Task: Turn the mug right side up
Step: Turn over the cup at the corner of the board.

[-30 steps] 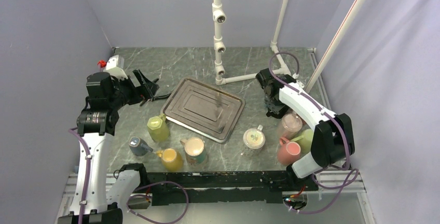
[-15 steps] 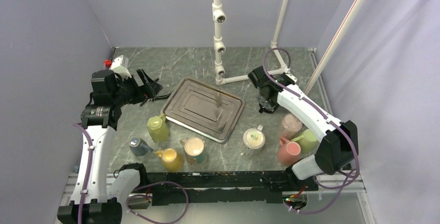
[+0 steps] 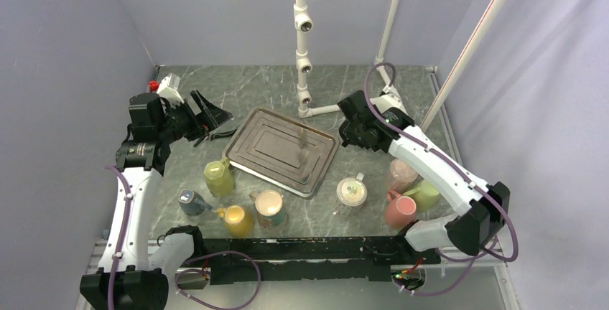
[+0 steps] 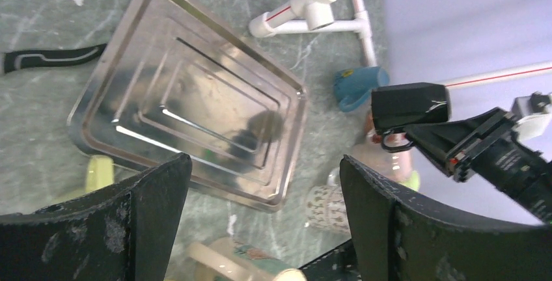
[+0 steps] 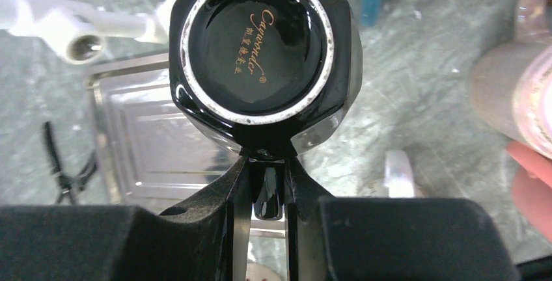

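Shifted left, right gripper [image 5: 267, 173] pinches black mug [image 5: 257, 40] handle; wrist view reveals its base

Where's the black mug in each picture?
Top: mug mid-picture, just right of the tray.
Left wrist: mug at the right, past the tray.
Right wrist: mug fills the top middle, bottom facing the camera.
Shared landmark: the tray, in all three.

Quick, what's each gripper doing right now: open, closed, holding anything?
Left gripper: open, holding nothing.
Right gripper: closed on the handle of the black mug, lifted off the table.
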Robot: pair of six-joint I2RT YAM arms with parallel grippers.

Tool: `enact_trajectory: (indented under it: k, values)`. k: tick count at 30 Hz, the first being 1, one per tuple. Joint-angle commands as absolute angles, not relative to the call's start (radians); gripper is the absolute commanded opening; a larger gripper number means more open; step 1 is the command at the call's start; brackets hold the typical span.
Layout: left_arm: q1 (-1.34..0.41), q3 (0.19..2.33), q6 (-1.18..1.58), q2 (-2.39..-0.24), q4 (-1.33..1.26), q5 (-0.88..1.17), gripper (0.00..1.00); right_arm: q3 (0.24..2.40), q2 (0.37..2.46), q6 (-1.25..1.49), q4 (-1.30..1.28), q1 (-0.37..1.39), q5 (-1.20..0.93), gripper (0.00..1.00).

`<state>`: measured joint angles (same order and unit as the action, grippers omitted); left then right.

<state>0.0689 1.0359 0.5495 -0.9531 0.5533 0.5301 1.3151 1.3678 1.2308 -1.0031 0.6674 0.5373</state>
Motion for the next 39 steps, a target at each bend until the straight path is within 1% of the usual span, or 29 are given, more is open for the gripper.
enact_trajectory:
  k: [1, 7, 10, 13, 16, 21, 25, 29, 32, 37, 39]
  values:
    - [0.073, 1.025, 0.762, -0.945, 0.449, 0.614, 0.90, 1.316, 1.294, 1.178, -0.772, 0.665, 0.507, 0.00]
    - [0.072, 0.921, 0.985, -0.946, 0.274, 0.731, 0.90, 1.242, 1.267, 1.138, -0.479, 0.664, 0.341, 0.00]
    - [0.072, 0.875, 1.063, -0.948, 0.199, 0.772, 0.91, 1.241, 1.290, 1.141, -0.386, 0.665, 0.267, 0.00]
    - [0.073, 0.838, 1.145, -0.942, 0.133, 0.792, 0.92, 1.195, 1.302, 1.192, -0.242, 0.667, 0.179, 0.00]
    - [0.072, 0.811, 1.189, -0.931, 0.130, 0.773, 0.94, 1.169, 1.336, 1.242, -0.116, 0.672, 0.092, 0.00]
    - [0.072, 0.721, 1.315, -0.935, 0.022, 0.782, 0.94, 1.187, 1.430, 1.293, 0.006, 0.677, -0.019, 0.00]
    - [0.072, 0.608, 1.452, -0.944, -0.189, 0.800, 0.94, 1.216, 1.482, 1.328, 0.112, 0.687, -0.082, 0.00]
    - [0.072, 0.535, 1.548, -0.959, -0.360, 0.792, 0.94, 1.243, 1.517, 1.375, 0.155, 0.698, -0.120, 0.00]
    - [0.073, 0.525, 1.572, -0.976, -0.406, 0.800, 0.94, 1.247, 1.535, 1.389, 0.183, 0.711, -0.138, 0.00]
    - [0.072, 0.549, 1.556, -0.983, -0.398, 0.800, 0.94, 1.233, 1.559, 1.425, 0.236, 0.720, -0.157, 0.00]
    - [0.072, 0.557, 1.581, -0.984, -0.389, 0.804, 0.92, 1.233, 1.564, 1.431, 0.261, 0.721, -0.165, 0.00]
